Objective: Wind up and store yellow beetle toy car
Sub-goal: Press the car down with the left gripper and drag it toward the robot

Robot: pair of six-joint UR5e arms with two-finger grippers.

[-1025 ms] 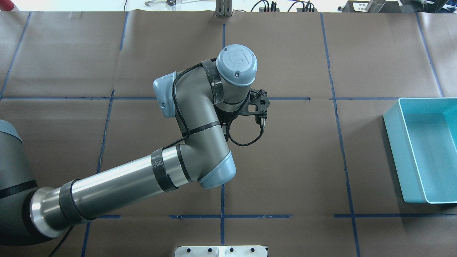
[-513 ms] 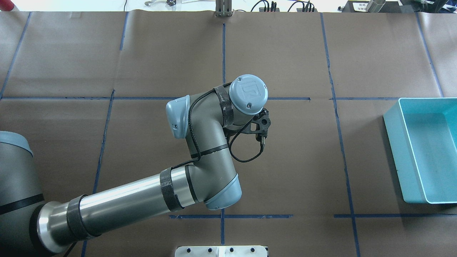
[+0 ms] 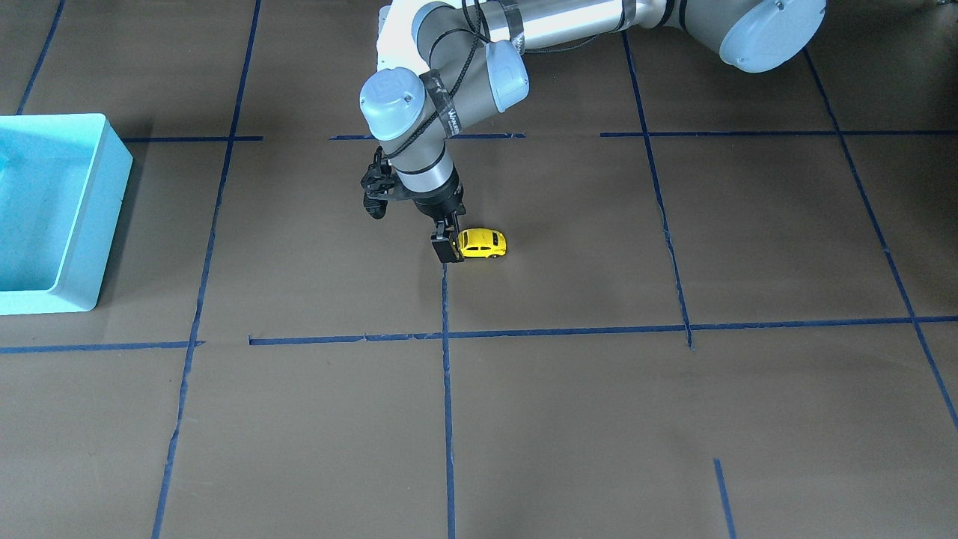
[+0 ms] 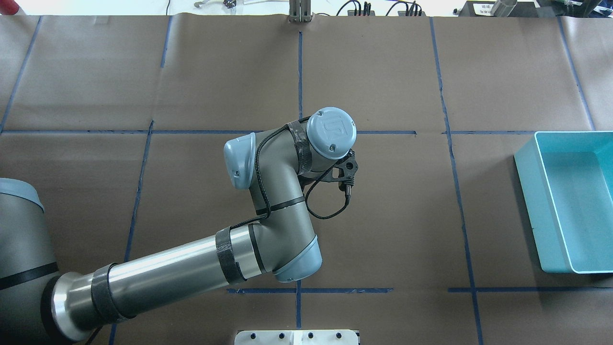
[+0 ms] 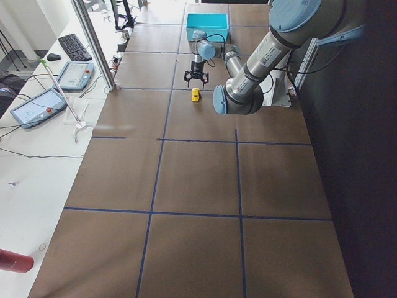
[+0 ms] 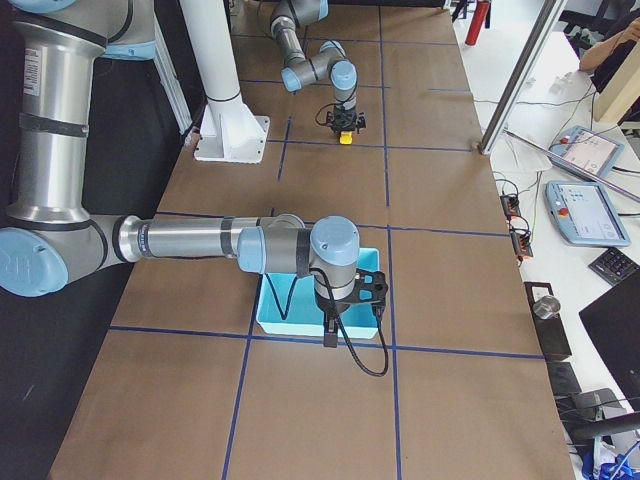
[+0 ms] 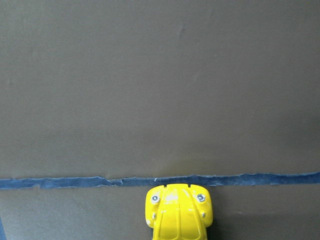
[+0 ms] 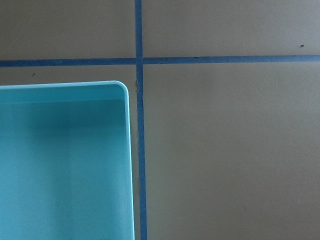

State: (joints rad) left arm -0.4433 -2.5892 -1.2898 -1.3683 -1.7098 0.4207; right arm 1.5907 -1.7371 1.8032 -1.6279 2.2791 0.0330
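"Where's the yellow beetle toy car (image 3: pixel 483 243)?"
"Middle of the table (image 3: pixel 673 419), left gripper (image 3: pixel 447 251) low at its end; clamped or not, I can't tell."
"Which step?"
"Grasping to wind it, I'd say. Next needs a firm pinch."

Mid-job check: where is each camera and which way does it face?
Front-facing: across the table, facing the robot; left arm over yellow beetle toy car.
Overhead: behind the robot, looking down; left arm hides the car; turquoise bin right.
Exterior left: table's end; left arm near.
Exterior right: opposite end; right arm above bin.
Left wrist: down on the car.
Right wrist: down on bin's corner.
Shared: front-facing and left wrist show the car.
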